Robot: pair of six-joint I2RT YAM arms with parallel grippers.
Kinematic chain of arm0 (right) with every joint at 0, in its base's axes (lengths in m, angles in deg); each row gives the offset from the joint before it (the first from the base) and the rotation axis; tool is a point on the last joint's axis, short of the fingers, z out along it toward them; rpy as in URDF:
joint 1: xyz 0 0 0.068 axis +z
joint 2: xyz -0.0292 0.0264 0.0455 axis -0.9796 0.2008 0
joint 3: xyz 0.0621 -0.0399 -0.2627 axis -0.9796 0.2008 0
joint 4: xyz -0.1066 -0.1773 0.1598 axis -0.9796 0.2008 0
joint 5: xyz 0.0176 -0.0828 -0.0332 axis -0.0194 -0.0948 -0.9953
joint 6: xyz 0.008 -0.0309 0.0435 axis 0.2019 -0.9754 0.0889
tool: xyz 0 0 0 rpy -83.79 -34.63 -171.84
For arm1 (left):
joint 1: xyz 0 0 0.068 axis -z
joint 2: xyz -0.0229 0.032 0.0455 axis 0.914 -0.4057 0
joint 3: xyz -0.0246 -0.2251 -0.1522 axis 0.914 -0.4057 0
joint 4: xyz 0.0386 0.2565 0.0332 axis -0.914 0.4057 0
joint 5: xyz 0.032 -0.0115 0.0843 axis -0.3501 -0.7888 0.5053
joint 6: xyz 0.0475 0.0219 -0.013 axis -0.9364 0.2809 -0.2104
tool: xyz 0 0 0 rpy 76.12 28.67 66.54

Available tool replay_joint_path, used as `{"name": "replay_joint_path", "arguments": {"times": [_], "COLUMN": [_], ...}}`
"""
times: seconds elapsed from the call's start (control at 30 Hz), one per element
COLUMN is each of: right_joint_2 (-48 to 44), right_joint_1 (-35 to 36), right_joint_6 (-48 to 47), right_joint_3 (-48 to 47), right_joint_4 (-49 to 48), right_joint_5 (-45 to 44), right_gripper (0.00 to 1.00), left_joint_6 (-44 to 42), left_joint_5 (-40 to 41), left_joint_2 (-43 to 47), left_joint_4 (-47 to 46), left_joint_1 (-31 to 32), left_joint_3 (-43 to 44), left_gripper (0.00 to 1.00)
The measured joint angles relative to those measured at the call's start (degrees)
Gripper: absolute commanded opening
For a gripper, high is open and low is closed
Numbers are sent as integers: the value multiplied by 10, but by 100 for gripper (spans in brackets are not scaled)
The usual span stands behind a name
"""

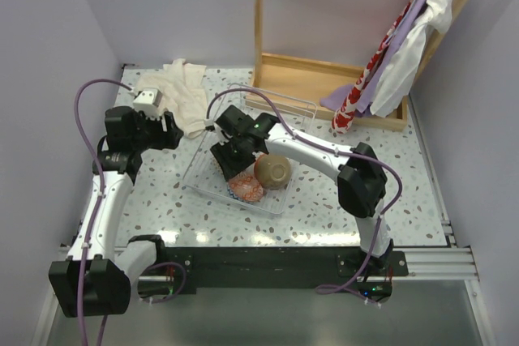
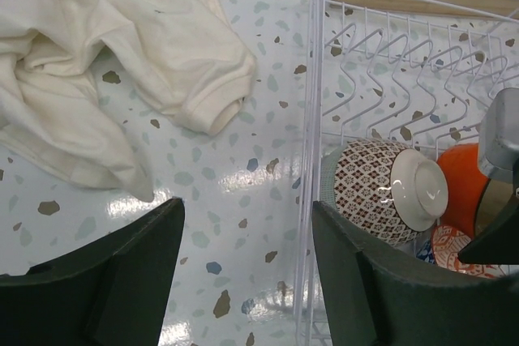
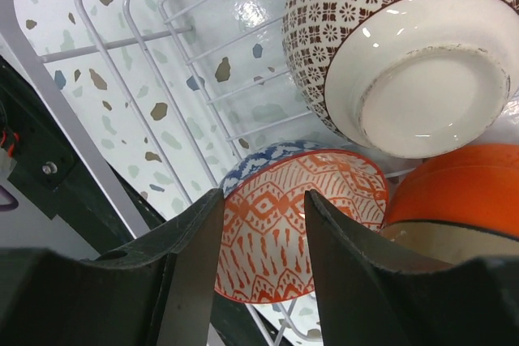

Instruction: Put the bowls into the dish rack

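Speckled tabletop carries the dish rack, where the right tool hangs spread over an orange-patterned bowl.

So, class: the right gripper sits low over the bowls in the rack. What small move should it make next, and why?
Probably ease the right gripper down a little and close it on the orange-patterned bowl. Its jaws stand open, the orange-patterned bowl already lies in the dish rack beside the brown-patterned bowl, and a grip should let it adjust how the orange one sits.
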Motion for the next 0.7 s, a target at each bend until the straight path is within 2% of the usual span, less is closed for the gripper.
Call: {"name": "replay_joint_path", "arguments": {"times": [0.33,0.6,0.67,0.7], "right_joint_2": [0,0,0,0], "right_joint_1": [18,35,39,40], "right_joint_6": [12,10,9,8], "right_joint_3": [5,17,23,27], "right_joint_4": [1,17,19,20], "right_joint_5": [2,2,2,2], "right_gripper": [54,55,48,33], "left_joint_6": [5,9,10,10], "left_joint_5": [-9,-18,-20,-22], "left_joint_2": [15,16,18,18], "left_joint_4": [-1,-13,-17,-18], "left_joint_1": [-6,-7,-7,-7], "left_joint_3": [-17,-26,-33,-36], "left_gripper": [69,69,69,69]}}
